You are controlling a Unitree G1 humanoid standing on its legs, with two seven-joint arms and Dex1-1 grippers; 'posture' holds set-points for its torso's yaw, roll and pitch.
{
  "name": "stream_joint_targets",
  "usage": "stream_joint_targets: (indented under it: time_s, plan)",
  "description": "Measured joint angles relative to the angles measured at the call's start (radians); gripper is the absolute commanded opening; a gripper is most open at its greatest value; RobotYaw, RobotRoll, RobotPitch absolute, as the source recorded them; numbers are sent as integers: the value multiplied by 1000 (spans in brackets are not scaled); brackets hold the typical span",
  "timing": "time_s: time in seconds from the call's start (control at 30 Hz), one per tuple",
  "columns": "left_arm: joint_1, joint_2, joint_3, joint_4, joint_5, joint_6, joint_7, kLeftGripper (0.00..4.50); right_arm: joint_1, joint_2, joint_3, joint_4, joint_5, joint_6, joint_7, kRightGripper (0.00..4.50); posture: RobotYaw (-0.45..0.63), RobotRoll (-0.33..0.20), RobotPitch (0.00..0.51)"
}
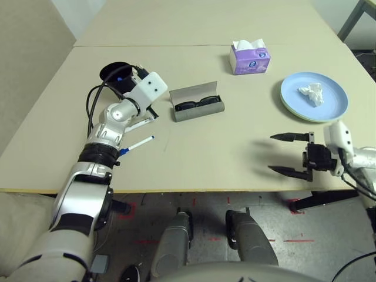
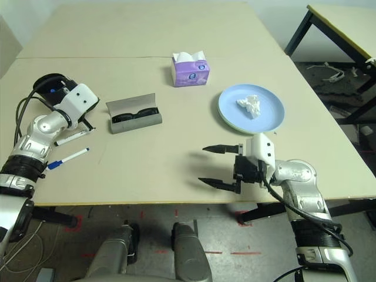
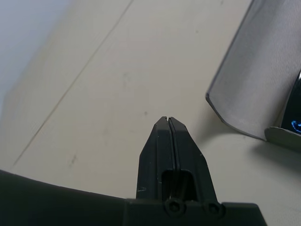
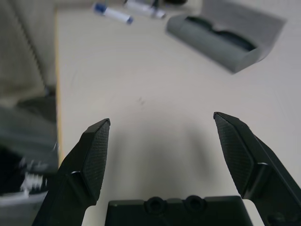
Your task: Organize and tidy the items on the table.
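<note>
The grey glasses case [image 1: 200, 112] lies open mid-table with the black sunglasses [image 1: 197, 104] inside it. Just left of the case, low over the table [image 1: 223, 147], my left gripper [image 3: 168, 120] is shut on nothing. A blue-capped white marker [image 1: 136, 144] lies beside my left forearm, and a second white marker [image 2: 70, 138] lies partly under that wrist. The crumpled tissue [image 1: 311, 94] sits on the light-blue plate [image 1: 332, 94] at the right, which shows a light-green rim underneath. My right gripper [image 1: 289, 154] hangs open and empty near the front edge, in front of the plate.
A purple tissue box [image 1: 249, 57] stands behind the case, near the table's seam. A black round object [image 1: 114, 71] lies behind my left wrist. Dark table legs [image 2: 299, 32] stand at the far right.
</note>
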Motion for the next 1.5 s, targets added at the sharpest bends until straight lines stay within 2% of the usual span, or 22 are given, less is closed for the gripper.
stream_joint_targets:
  time_s: [0.23, 0.4, 0.6, 0.77, 1.1, 1.33, 1.5]
  plan:
    - [-12, -7, -8, 20, 9, -30, 3, 35, 23, 23, -49, -63, 108, 179, -97, 4500, -247, 0, 189]
    - [-14, -9, -15, 28, 10, -38, 2, 35, 35, 39, -68, -99, 132, 239, -148, 4500, -248, 0, 186]
    - [-15, -8, -24, 33, 9, -67, -15, 35, 40, 42, -77, -122, 139, 265, -178, 4500, -246, 0, 189]
    - [1, 3, -40, 9, 3, -156, -90, 35, 42, 42, -77, -126, 140, 267, -179, 4500, -245, 0, 189]
    - [53, 17, -61, -65, -8, -227, -215, 35, 26, 50, -77, -123, 137, 267, -177, 4500, -226, 0, 187]
    - [53, 38, -58, -104, -20, -214, -231, 35, 10, 57, -76, -101, 122, 262, -161, 4500, -217, 0, 186]
    - [35, 39, -24, -264, -77, -104, -263, 35, 7, 62, -73, -91, 111, 251, -142, 4500, -214, 0, 183]
